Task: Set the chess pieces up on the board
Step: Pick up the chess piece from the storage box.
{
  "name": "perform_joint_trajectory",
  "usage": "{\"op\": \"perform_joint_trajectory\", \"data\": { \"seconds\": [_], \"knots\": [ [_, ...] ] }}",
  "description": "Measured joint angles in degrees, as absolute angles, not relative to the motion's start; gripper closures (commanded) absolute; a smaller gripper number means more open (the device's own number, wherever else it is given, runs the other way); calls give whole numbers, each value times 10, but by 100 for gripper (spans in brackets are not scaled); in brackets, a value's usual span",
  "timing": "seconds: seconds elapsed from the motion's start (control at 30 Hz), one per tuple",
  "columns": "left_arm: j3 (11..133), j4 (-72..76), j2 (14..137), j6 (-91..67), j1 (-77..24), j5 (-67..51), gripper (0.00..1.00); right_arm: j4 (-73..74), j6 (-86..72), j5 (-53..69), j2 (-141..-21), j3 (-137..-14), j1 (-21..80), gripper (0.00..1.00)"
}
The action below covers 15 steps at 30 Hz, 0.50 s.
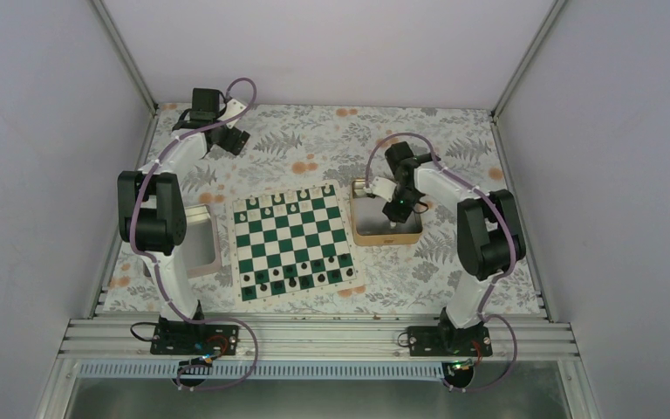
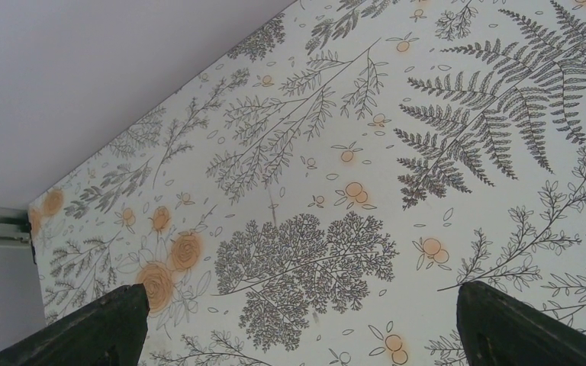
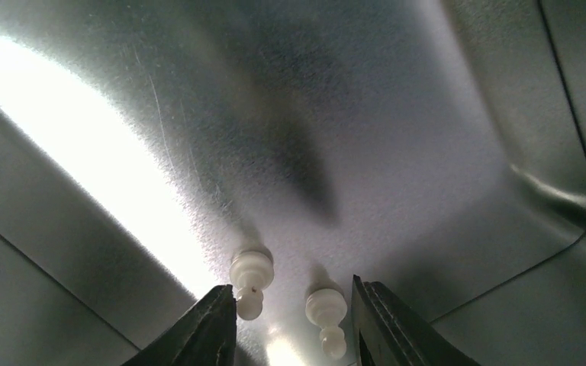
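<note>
The green-and-white board lies at the table's middle. A few white chess pieces stand along its far rows, and dark pieces fill its near rows. My right gripper hangs inside the tan tin, open. In the right wrist view, two white pawns stand on the tin floor. One pawn is between my right gripper's fingers, untouched. The other pawn is by the left fingertip. My left gripper is wide open over the far left cloth, holding nothing.
A grey tray sits left of the board, partly behind my left arm. The tin's walls rise close around my right gripper. Enclosure walls bound the patterned cloth on three sides.
</note>
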State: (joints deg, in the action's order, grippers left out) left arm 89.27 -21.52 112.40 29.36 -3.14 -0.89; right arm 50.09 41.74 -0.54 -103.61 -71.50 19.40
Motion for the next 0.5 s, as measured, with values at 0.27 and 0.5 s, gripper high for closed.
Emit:
{"op": "perform_joint_trajectory", "data": {
  "seconds": [0.27, 0.5],
  "knots": [
    [893, -215, 1124, 294, -31, -9, 0, 497, 420, 9, -1049, -715, 194, 67],
    [893, -215, 1124, 295, -31, -9, 0, 502, 420, 11, -1051, -709, 194, 67]
  ]
}}
